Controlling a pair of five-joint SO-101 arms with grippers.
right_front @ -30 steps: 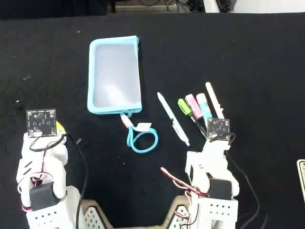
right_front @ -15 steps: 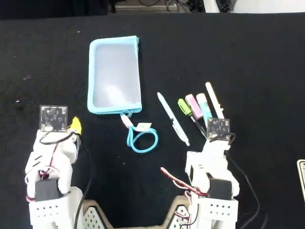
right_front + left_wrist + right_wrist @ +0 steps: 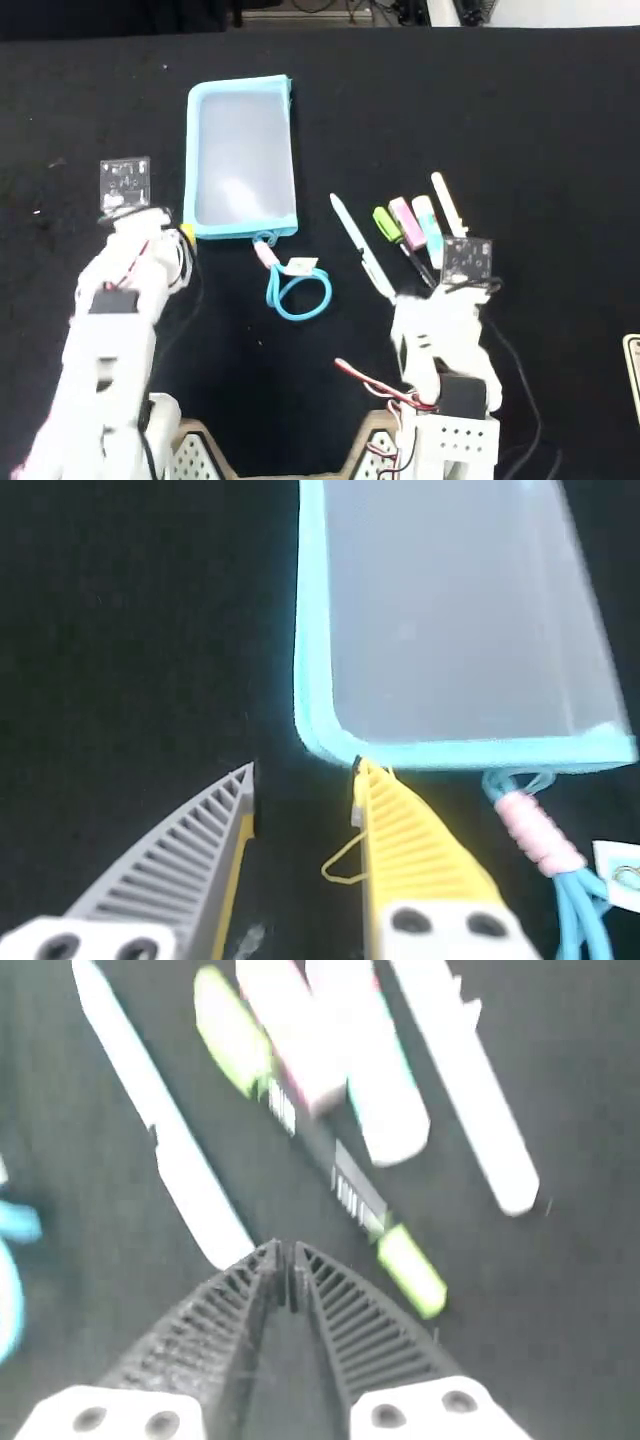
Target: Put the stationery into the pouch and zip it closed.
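The light blue pouch [image 3: 241, 157] with a clear face lies flat at the table's back left; its near corner [image 3: 330, 742] sits just beyond my left gripper [image 3: 300, 780], which is open and low at that corner. A blue cord loop [image 3: 298, 293] with a pink bead and a white tag trails from the zipper. Several pens and highlighters [image 3: 415, 225] lie side by side at centre right: a white pen [image 3: 160, 1135], a green highlighter [image 3: 232, 1030], a pink one [image 3: 290, 1030], and further white ones. My right gripper [image 3: 290, 1252] is shut just short of them, holding nothing.
The black table [image 3: 520, 130] stretches wide around the objects. A pale object [image 3: 633, 360] pokes in at the right edge. Both arm bases stand at the near edge.
My left arm has swung forward and right to the pouch's near left corner. The right arm has shifted slightly forward toward the pens.
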